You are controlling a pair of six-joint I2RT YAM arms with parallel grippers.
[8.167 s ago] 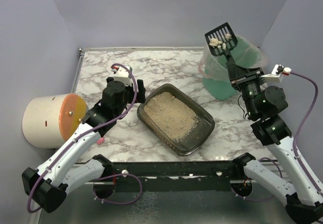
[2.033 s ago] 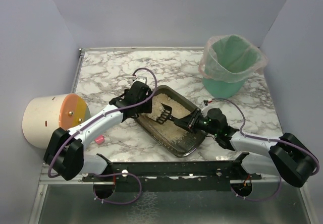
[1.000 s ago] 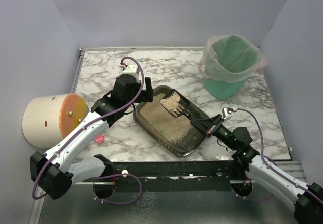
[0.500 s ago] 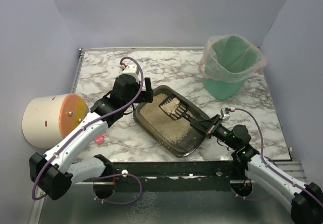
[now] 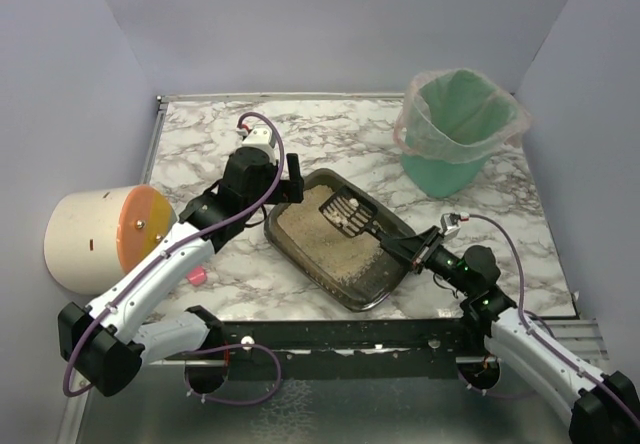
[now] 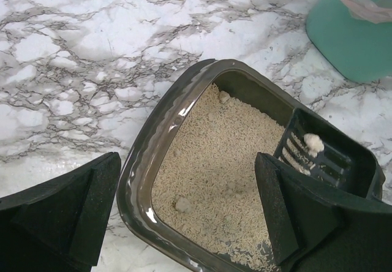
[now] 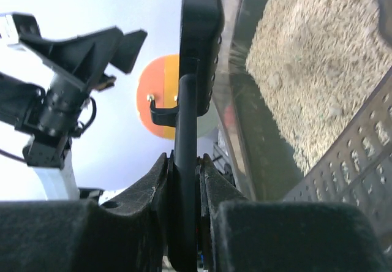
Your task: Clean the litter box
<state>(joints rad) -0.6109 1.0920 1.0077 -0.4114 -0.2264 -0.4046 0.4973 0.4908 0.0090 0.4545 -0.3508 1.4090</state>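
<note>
The litter box [image 5: 392, 272], a dark grey-brown tray of beige litter, lies slantwise mid-table. My right gripper [image 5: 418, 253] is shut on the handle of the black slotted scoop [image 5: 346, 210], whose head is held over the box's far end with a white clump [image 6: 314, 142] on its slots. In the right wrist view the handle [image 7: 186, 131] runs up between my fingers. My left gripper [image 5: 287, 188] is open and empty, hovering by the box's far left corner. Its fingers [image 6: 61, 211] stand wide either side of the box rim [image 6: 142, 162]. Small clumps [image 6: 182, 204] lie in the litter.
A green bin [image 5: 455, 129] lined with a clear bag stands at the back right. A white cylinder with an orange face [image 5: 100, 236] lies at the left edge. A small pink object [image 5: 197, 277] sits near the left arm. Purple walls close in the table.
Over the last second the loose litter heaped on the scoop has sifted through its slots into the box, leaving a clump. The left arm has held still.
</note>
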